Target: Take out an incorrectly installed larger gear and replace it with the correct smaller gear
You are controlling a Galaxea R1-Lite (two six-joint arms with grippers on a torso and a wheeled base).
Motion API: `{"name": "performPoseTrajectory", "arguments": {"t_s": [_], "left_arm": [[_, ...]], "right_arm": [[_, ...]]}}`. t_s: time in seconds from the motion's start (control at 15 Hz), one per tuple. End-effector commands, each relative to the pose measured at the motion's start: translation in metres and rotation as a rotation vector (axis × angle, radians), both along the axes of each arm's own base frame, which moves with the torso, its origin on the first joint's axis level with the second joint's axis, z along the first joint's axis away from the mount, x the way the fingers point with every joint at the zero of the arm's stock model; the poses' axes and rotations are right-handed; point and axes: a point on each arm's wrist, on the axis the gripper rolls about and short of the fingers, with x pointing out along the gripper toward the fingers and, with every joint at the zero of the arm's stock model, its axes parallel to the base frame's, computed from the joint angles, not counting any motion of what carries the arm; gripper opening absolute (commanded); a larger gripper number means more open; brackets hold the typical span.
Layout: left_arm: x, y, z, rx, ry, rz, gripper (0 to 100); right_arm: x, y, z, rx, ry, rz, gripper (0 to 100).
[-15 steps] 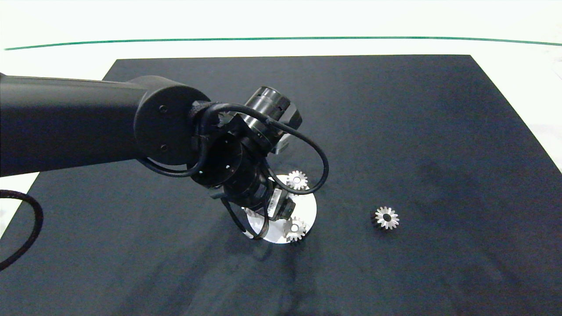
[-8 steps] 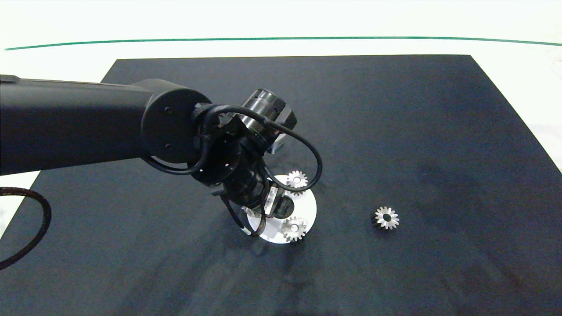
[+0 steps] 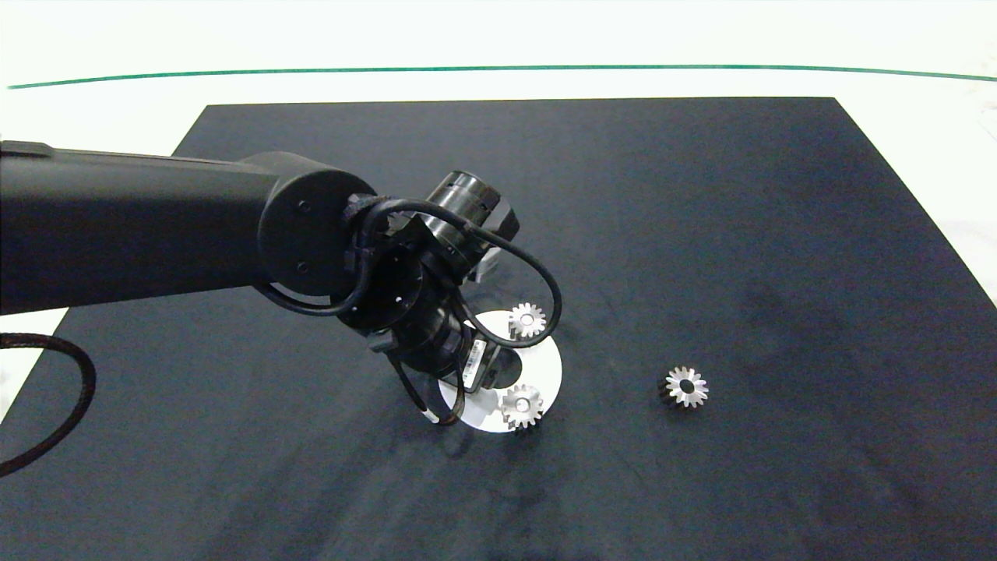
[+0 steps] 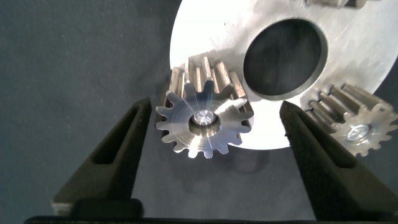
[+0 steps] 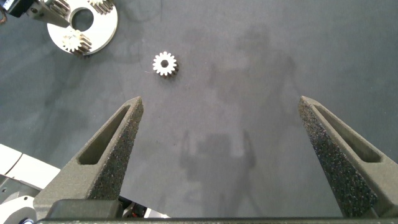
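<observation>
My left gripper (image 4: 211,162) hangs with fingers spread either side of the larger gear (image 4: 205,118), flat on the disc (image 4: 348,43), bore up; the head view hides it. The smaller gear (image 3: 686,387) lies flat on the mat (image 3: 779,234). Right gripper (image 5: 227,155) hovers open.

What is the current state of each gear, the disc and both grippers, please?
larger gear: seated on its pin, between the open fingers, ungripped.
round plate: flat on the mat, carrying three gears.
smaller gear: loose on the mat, apart from the plate.
left gripper: open, straddling the larger gear.
right gripper: open, empty, above bare mat.
</observation>
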Motion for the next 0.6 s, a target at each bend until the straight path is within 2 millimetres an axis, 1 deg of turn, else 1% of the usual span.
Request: {"name": "performPoseTrajectory", "arguments": {"t_s": [0.07,0.6], "left_arm": [[-0.0023,0.0030,0.0005,0.005,0.004,0.004,77],[-0.0029,-0.0007,0.0021,-0.008,-0.003,0.006,60]], "right_arm": [[-0.0006,-0.0001,-0.0001,-0.002,0.001,0.002,100],[-0.0009,-0.0002,-0.0004,-0.002,0.001,0.002,100]]}}
